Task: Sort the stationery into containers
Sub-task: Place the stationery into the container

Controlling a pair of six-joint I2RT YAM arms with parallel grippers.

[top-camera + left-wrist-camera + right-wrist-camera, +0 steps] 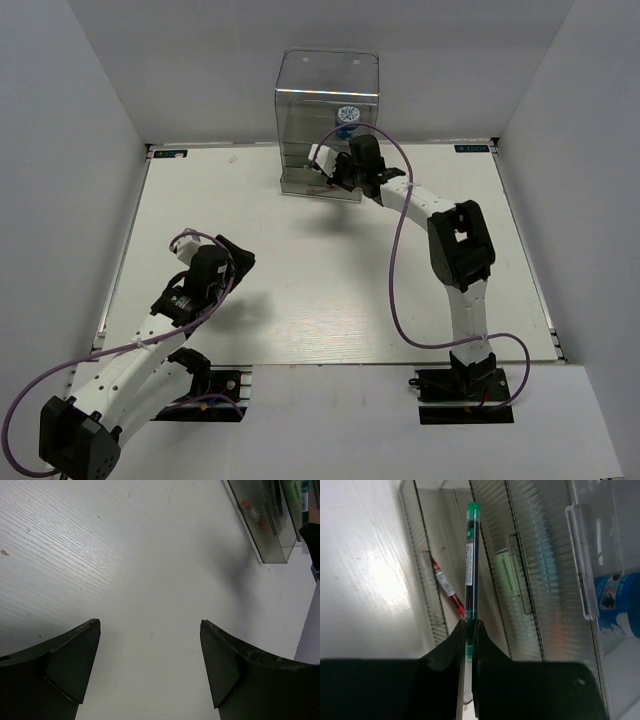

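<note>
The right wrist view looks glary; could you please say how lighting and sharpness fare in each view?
Right wrist view: a glare patch on the table, and the organiser's ribbed drawer fronts smear their contents, though the green pen is sharp. Left wrist view: a soft shadow beside the organiser. Top external view: even light, faint shadows.

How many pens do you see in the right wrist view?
2. A green pen is clamped in the right gripper; a red pen lies in the lowest drawer of the organiser. More may hide behind the ribbed fronts.
</note>
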